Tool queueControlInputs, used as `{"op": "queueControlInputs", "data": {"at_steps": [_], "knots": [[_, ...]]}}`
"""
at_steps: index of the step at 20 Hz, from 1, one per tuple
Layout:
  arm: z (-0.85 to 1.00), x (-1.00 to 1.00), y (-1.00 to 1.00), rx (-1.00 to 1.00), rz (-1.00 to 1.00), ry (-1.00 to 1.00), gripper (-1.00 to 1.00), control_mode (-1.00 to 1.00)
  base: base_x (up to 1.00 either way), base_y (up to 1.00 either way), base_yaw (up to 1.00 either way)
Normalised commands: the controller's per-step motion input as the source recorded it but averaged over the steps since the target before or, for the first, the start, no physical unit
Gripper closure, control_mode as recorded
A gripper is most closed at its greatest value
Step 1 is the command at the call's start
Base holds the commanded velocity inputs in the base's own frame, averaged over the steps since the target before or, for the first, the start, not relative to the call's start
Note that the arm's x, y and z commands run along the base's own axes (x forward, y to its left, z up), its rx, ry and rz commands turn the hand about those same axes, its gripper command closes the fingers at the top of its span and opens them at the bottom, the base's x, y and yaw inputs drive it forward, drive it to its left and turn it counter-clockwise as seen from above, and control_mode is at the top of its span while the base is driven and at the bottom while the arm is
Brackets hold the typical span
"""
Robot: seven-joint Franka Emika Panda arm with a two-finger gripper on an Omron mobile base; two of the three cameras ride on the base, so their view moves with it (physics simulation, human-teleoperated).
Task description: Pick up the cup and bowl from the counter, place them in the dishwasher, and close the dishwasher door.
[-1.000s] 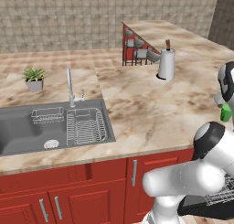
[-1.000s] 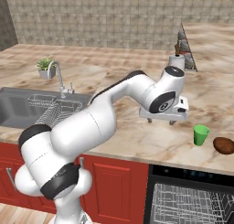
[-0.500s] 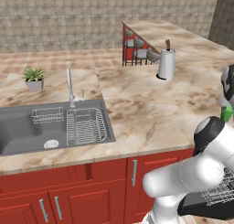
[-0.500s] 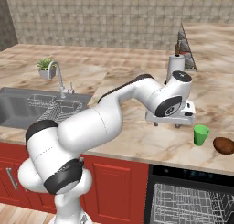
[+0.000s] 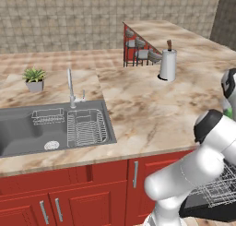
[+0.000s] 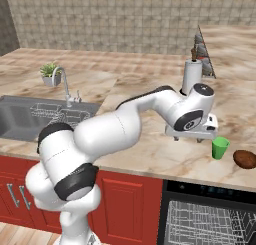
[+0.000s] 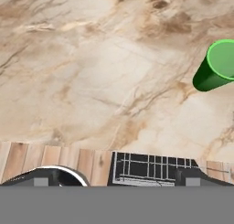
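Two dishes wait on the worktop (image 6: 150, 154) near its front edge: a green cup (image 6: 219, 148) standing upright and a brown bowl (image 6: 245, 159) beside it. The tool (image 6: 200, 137), spread and empty, hovers just beside the cup, probably lining up a grasp. Below, the dishwasher (image 6: 210, 219) stands open.

- white arm reaches right across the marble counter (image 6: 150, 154), gripper (image 6: 199, 138) hanging low over it with jaws spread wide, holding nothing.
- green cup (image 6: 219, 148) upright just right of the gripper, apart from it.
- brown bowl (image 6: 245, 159) right of the cup.
- dishwasher (image 6: 210, 214) below, wire rack (image 6: 215, 224) showing.
- paper towel roll (image 6: 190, 75), potted plant (image 6: 50, 73), faucet (image 6: 64, 84), sink (image 6: 30, 116) behind.
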Motion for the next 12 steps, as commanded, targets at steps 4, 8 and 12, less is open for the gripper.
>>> {"op": "queueControlInputs", "data": {"at_steps": [4, 8, 12], "knots": [[-0.15, 0.24, -0.19, 0.0, 0.0, 0.0, -1.0, -1.0, 0.0, 0.0, 0.0], [-0.13, 0.24, -0.21, 0.0, 0.0, 0.0, -1.0, -1.0, 0.0, 0.0, 0.0], [-0.09, 0.25, -0.24, 0.0, 0.0, 0.0, -1.0, -1.0, 0.0, 0.0, 0.0]]}}
